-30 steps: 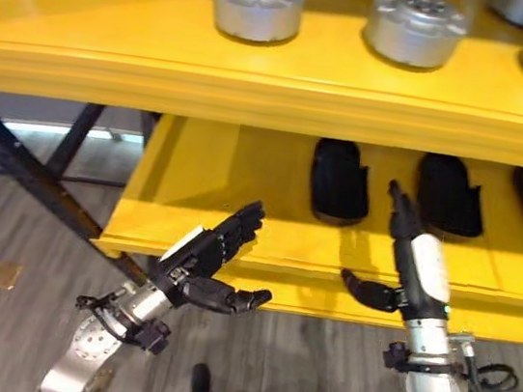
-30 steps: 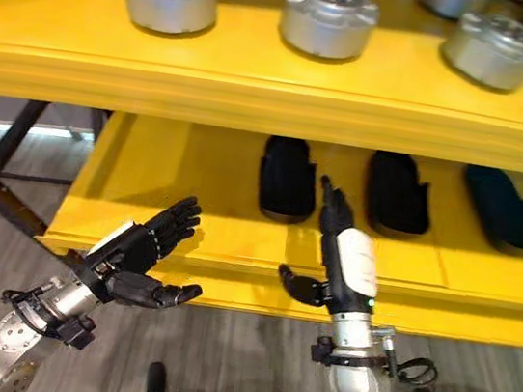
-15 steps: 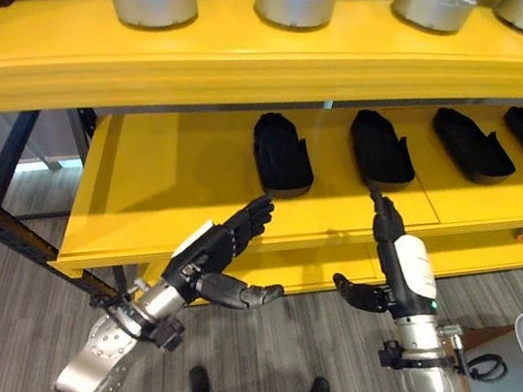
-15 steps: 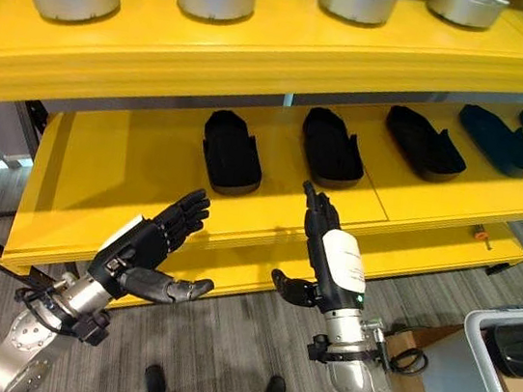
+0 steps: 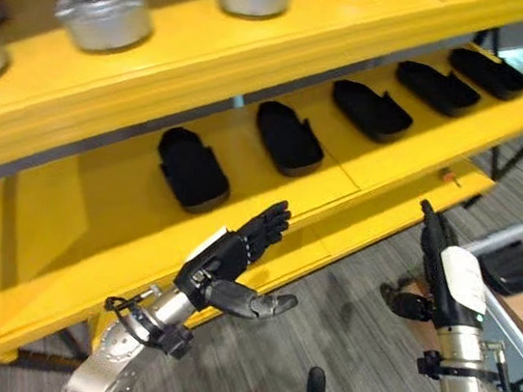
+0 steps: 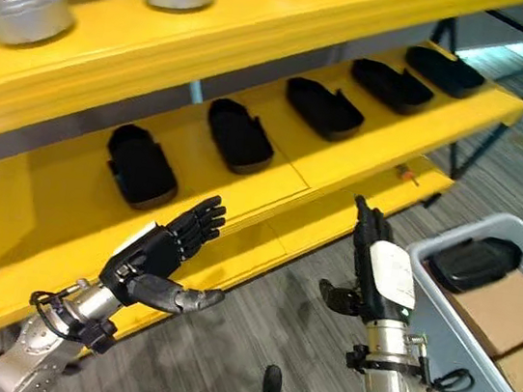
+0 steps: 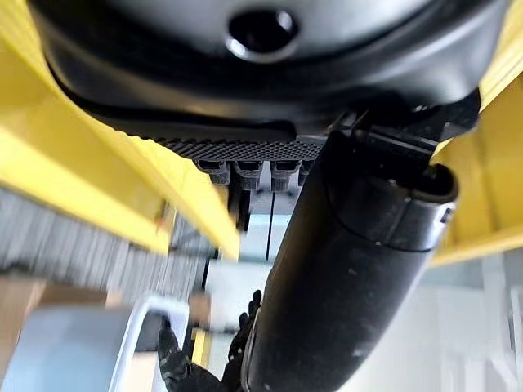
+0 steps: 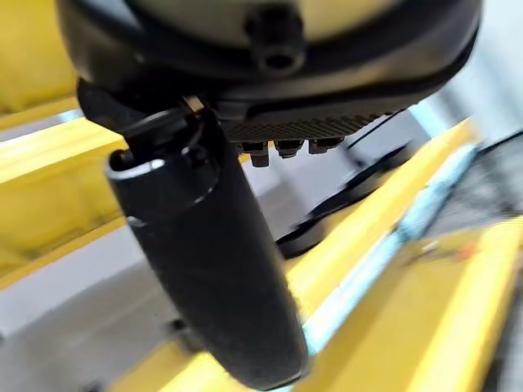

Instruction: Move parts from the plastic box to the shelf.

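Note:
A grey plastic box (image 6: pixel 461 231) stands on the floor at the right with a black part (image 6: pixel 474 263) lying in it. The yellow shelf (image 5: pixel 61 236) carries a row of black parts (image 5: pixel 289 138) on its lower board and silver round parts (image 5: pixel 102 13) on its upper board. My left hand (image 5: pixel 218 260) hovers open and empty in front of the lower board's front edge. My right hand (image 5: pixel 451 279) stands upright with straight fingers, empty, between the shelf and the box. In the right wrist view its thumb (image 8: pixel 204 269) sticks out before the yellow boards.
Brown cardboard (image 6: pixel 503 313) lies in the box beside the black part. A small orange-handled tool (image 6: pixel 406 174) rests on the bottom board, below the one with the black parts, near its right end. Dark shelf legs (image 6: pixel 478 148) stand at the right. Grey plank floor spreads below both hands.
The camera has swung to the right, bringing the grey box and its black part into view. Both hands have stayed open and empty, and now sit in front of the shelf's edge.

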